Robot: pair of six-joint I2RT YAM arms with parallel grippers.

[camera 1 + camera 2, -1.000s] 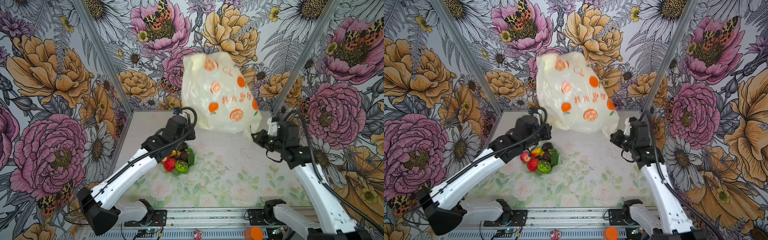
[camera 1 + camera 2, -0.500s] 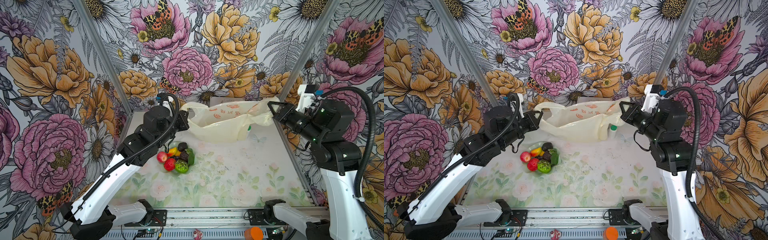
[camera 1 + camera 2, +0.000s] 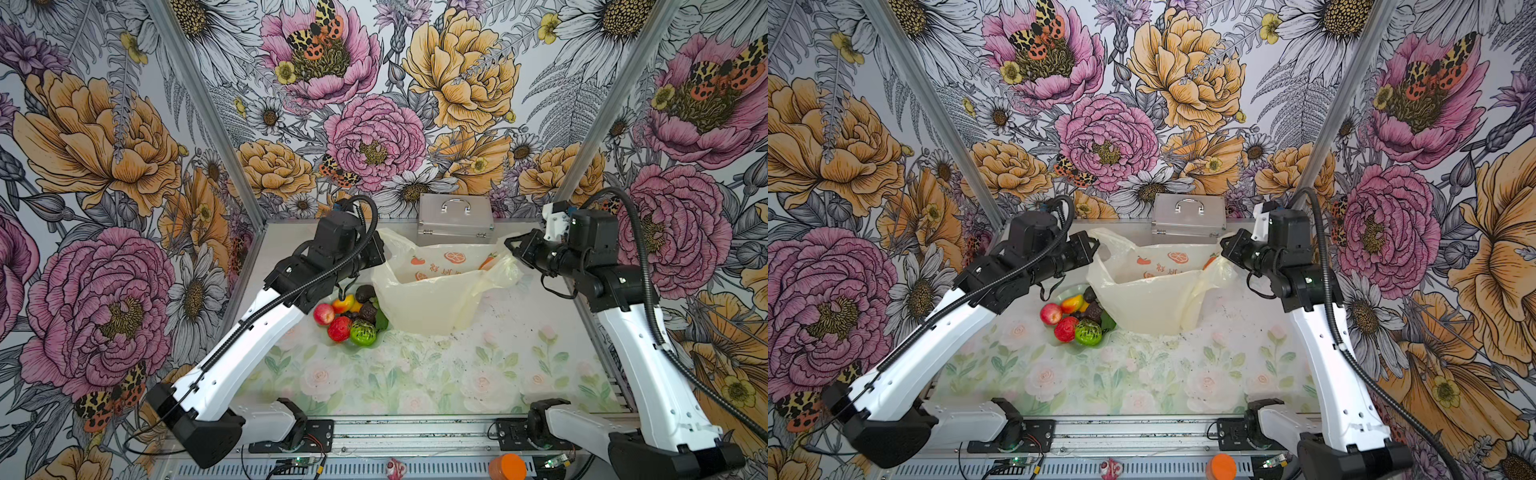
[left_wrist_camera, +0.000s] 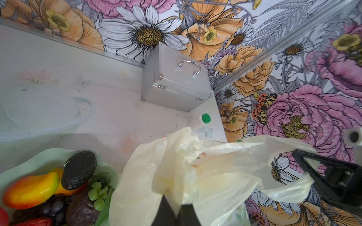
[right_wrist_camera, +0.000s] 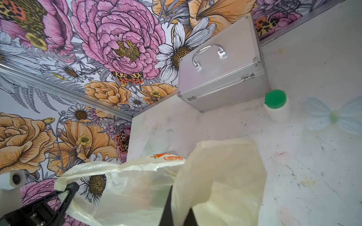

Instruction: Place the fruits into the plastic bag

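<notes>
Two pincers grip the plastic bag (image 3: 428, 299) by opposite edges of its mouth. The left pincer (image 3: 380, 252) is clamped tight on the rim at the left, and the right pincer (image 3: 510, 244) is clamped on the handle end at the right. Each wrist view shows thin cream film pinched between dark fingers (image 4: 166, 213). The bag's mouth gapes upward between them, its orange-printed side faces the back wall, and its bottom hangs above the bench (image 3: 415, 374).

The fruits (image 3: 349, 316) lie heaped in a pale green dish (image 4: 39, 158) just beside the bag's lower left, under the left arm. The heap includes an apple (image 3: 323, 313), strawberry (image 3: 339, 328), kiwi half (image 3: 363, 332), mango (image 3: 343, 303) and avocado (image 3: 365, 293). None is in the bag.

A metal case (image 3: 455, 220) stands behind the bag against the back wall, with a small green-capped bottle (image 5: 276, 107) near it.
</notes>
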